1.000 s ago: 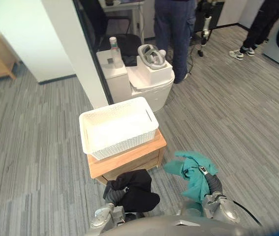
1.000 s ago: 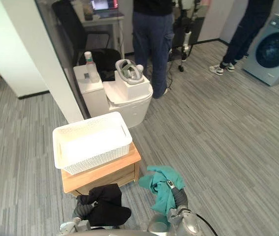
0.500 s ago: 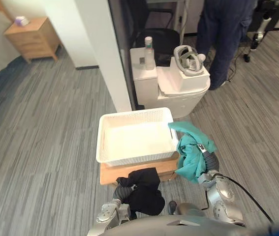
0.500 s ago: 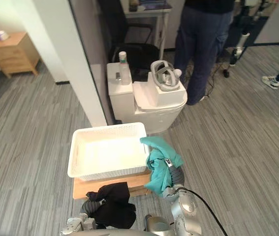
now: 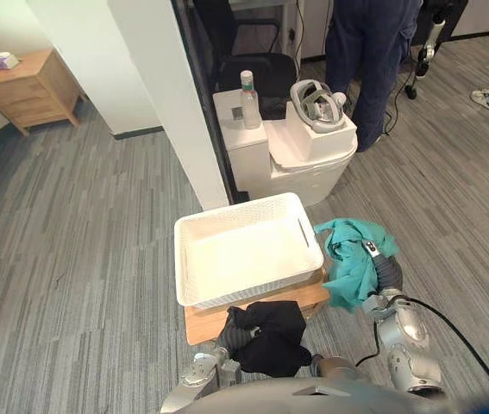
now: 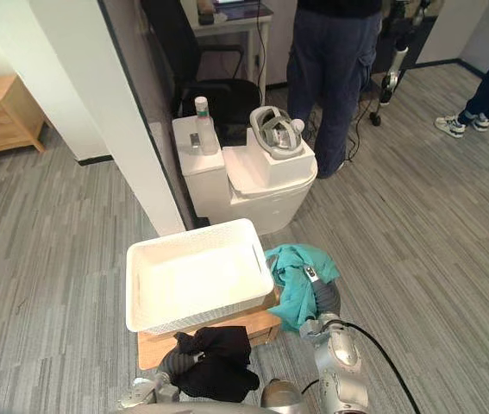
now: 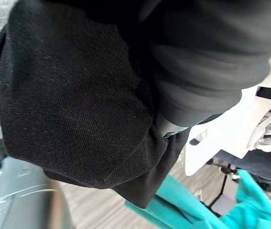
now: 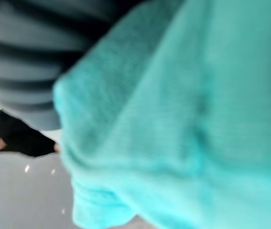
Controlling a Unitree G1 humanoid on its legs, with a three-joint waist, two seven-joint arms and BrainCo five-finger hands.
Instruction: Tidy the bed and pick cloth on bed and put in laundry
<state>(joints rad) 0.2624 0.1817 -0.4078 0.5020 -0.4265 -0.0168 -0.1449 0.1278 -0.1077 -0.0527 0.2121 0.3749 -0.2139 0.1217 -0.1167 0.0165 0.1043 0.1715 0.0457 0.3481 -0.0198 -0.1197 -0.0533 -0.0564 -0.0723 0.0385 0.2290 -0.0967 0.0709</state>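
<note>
White basket (image 5: 253, 289) on wooden stand (image 5: 205, 321), grey floor (image 5: 80, 259). Black cloth (image 5: 272, 338) hides my left hand (image 7: 211, 57), teal cloth (image 5: 352, 259) my right hand (image 8: 20, 62); both hands grip their cloths.

Head cam shifted, so the whole scene moved in frame. On the right, teal cloth (image 5: 352, 259) came up from low by the stand (image 5: 201, 323) to beside the basket (image 5: 235, 211), off the corner it overlapped 0.5 s ago. On the left, black cloth (image 5: 270, 338) now laps the stand's front edge.

Bottle (image 5: 247, 89) & headset (image 5: 316, 95) atop white unit (image 5: 313, 168); black chair (image 5: 261, 65) behind, person (image 5: 369, 52) standing nr it; wooden nightstand (image 5: 33, 86) far left on grey floor (image 5: 72, 233).
</note>
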